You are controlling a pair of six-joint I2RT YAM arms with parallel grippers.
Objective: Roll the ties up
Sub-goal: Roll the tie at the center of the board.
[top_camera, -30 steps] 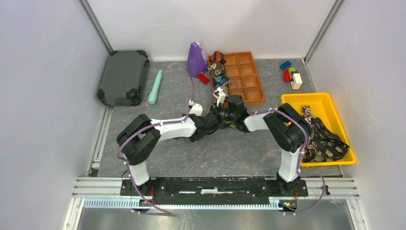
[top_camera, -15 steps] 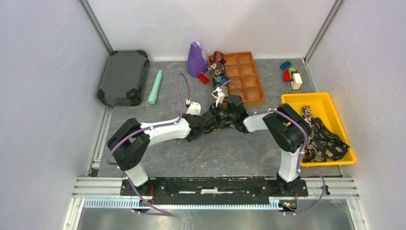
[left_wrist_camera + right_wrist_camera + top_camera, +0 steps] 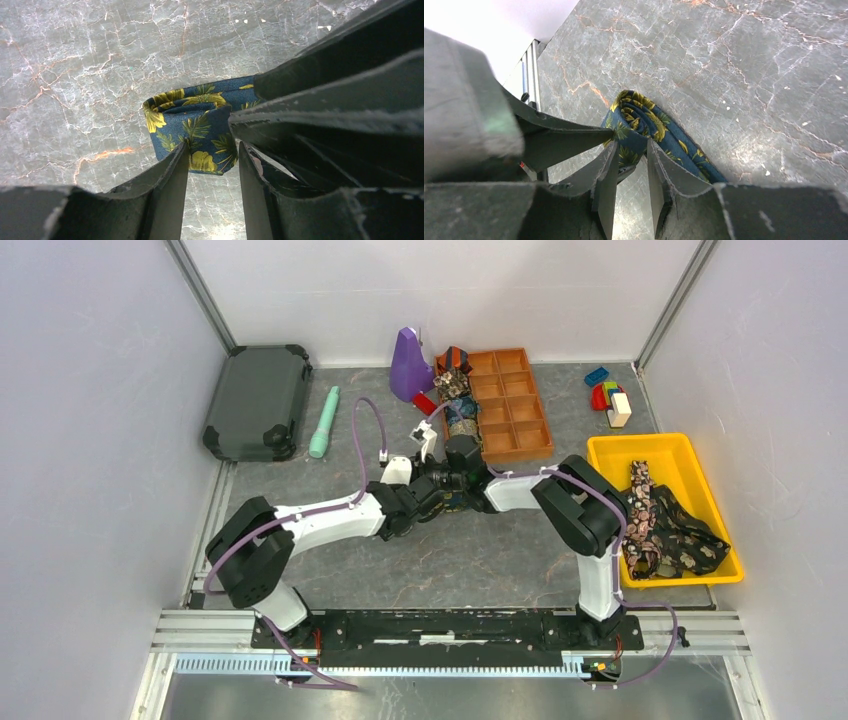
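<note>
A navy tie (image 3: 192,122) with yellow flowers lies partly rolled on the grey marbled table, its rolled end (image 3: 636,112) facing my right wrist camera and a flat strip trailing off to the lower right. My left gripper (image 3: 212,157) and right gripper (image 3: 630,152) meet over it at mid-table, tip to tip. Both are open. The roll's edge sits just at the left fingertips, and a fold of fabric lies between the right fingertips. From above, the left gripper (image 3: 432,492) and right gripper (image 3: 452,486) hide the tie. Rolled ties (image 3: 455,390) fill the left cells of the orange tray.
The orange compartment tray (image 3: 520,405) stands behind the grippers, beside a purple cone (image 3: 408,365). A yellow bin (image 3: 612,448) at right holds loose patterned ties (image 3: 680,530). A mint stick (image 3: 323,422) and a dark case (image 3: 258,400) lie at left, toy blocks (image 3: 608,400) at back right.
The right gripper has shifted slightly left with the tie. The right jaws have spread apart. The left arm's elbow has swung further left.
</note>
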